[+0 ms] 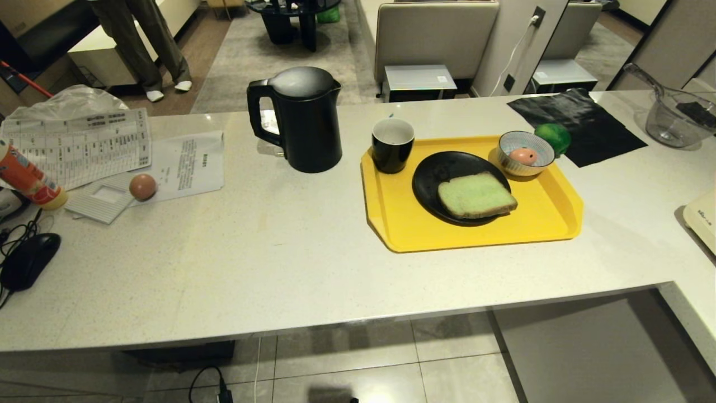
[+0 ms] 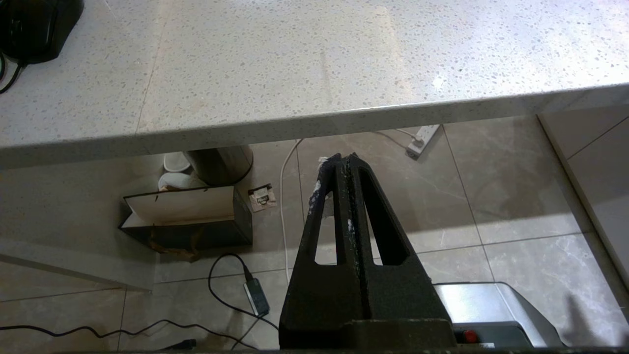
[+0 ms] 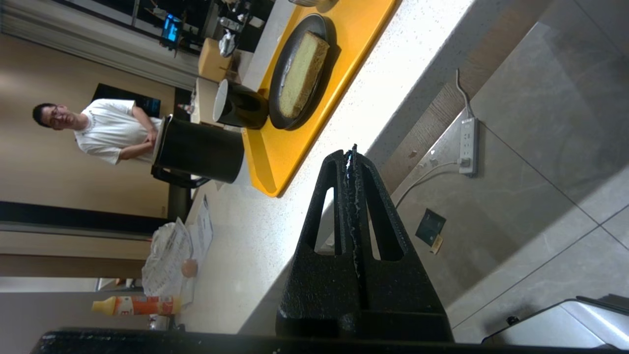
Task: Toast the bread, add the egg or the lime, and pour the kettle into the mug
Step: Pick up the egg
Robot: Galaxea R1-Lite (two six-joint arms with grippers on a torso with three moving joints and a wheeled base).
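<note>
Yellow tray [image 1: 551,221] sits on the pale speckled bench [image 1: 279,263], toward three o'clock from the black kettle [image 1: 305,120]. On it, the mug [image 1: 392,144] stands at the tray's ten o'clock corner, the bread [image 1: 475,195] lies on a black plate [image 1: 433,179] mid-tray, and a striped bowl [image 1: 524,154] holding an egg [image 1: 523,155] is at one o'clock. The lime [image 1: 554,137] rests just beside the bowl. Both the left claw [image 2: 344,160] and right claw [image 3: 353,152] are clenched, empty, below the bench edge.
</note>
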